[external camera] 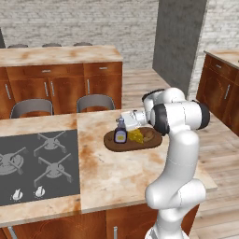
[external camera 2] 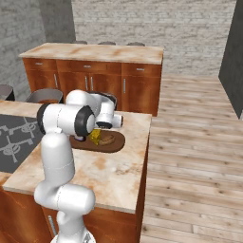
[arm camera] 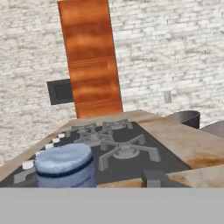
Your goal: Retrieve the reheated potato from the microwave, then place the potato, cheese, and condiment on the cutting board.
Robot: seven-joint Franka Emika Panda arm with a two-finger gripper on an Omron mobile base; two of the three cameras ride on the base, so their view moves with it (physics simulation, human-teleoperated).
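Claw state: you can't call it from these frames. Your gripper [external camera: 125,120] sits level with the condiment [external camera: 120,135] cap, just right of the neck in the left base view, but the jaws are hidden against the wrist. In the hand view you get the bluish cap [arm camera: 65,165] close at lower left and one dark fingertip [arm camera: 154,178] at lower right, with a gap between them, so no visible contact with the bottle.

Condiment stands upright on the left end of the cutting board [external camera: 154,142]. Cheese [external camera: 136,136] lies just right of the bottle, potato [external camera: 147,134] beside the cheese, both on the board. Right base view shows the cheese [external camera 2: 96,136] and potato [external camera 2: 107,140] on the board [external camera 2: 116,144] too. Board rests on the counter [external camera: 112,172], right of the stove [external camera: 37,165].
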